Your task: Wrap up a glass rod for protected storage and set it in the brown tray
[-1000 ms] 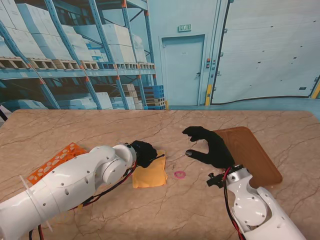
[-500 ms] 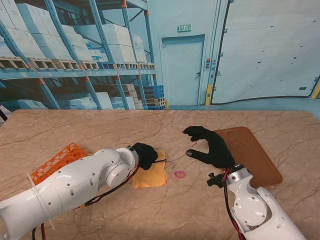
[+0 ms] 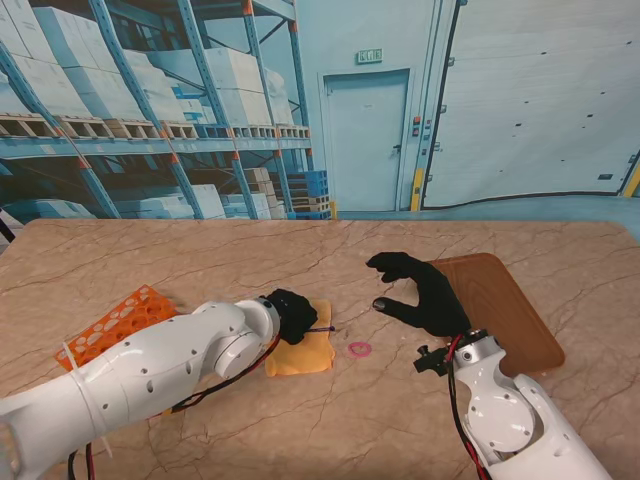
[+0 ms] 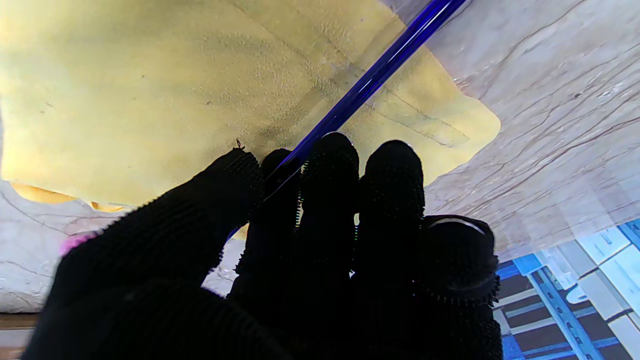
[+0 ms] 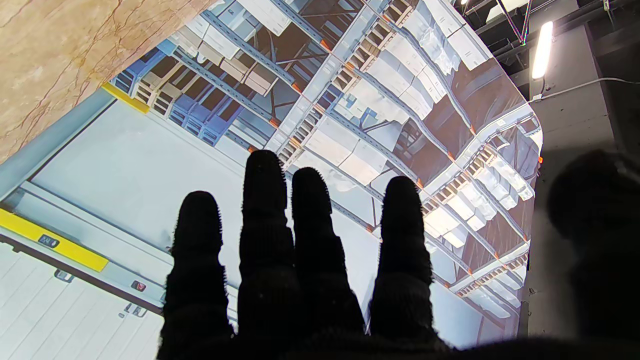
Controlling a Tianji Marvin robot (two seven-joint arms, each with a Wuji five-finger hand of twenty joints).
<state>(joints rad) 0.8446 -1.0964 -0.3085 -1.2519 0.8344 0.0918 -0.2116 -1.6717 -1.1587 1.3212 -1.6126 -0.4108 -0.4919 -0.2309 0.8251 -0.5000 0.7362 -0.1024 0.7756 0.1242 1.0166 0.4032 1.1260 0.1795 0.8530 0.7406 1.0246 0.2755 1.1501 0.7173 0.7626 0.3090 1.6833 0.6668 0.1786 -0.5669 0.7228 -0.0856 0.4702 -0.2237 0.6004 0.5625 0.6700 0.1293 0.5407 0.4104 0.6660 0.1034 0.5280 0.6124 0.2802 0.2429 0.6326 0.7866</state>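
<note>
Blue glass, a thin rod [image 4: 372, 77], is pinched between the thumb and fingertips [image 4: 330, 155] of the left hand [image 3: 292, 311], and it slants out over the yellow cloth [image 3: 305, 355] that lies flat on the marble table [image 3: 200, 260]. From the left wrist view I cannot tell whether the rod touches the cloth or hangs just over it. By my reading the task is at an early stage: the rod has been brought to the wrapping sheet, but the cloth is not folded or rolled round it, nothing binds it, and it is well apart from the tray. A small pink ring [image 3: 359, 349], perhaps a rubber band, lies on the table just to the right of the cloth, untouched. The right hand [image 3: 420, 292] hovers with its fingers spread and slightly curled, holding nothing, near the left edge of the brown tray [image 3: 510, 320]. That tray shows only bare wood where it is visible; part of it is hidden behind the right hand. An orange rack [image 3: 110, 322] lies at the left, partly hidden by the left arm, and what its holes hold I cannot make out. Left to do, as I judge it: lay the rod down, wrap the cloth round it, secure it, and carry the bundle to the tray.
</note>
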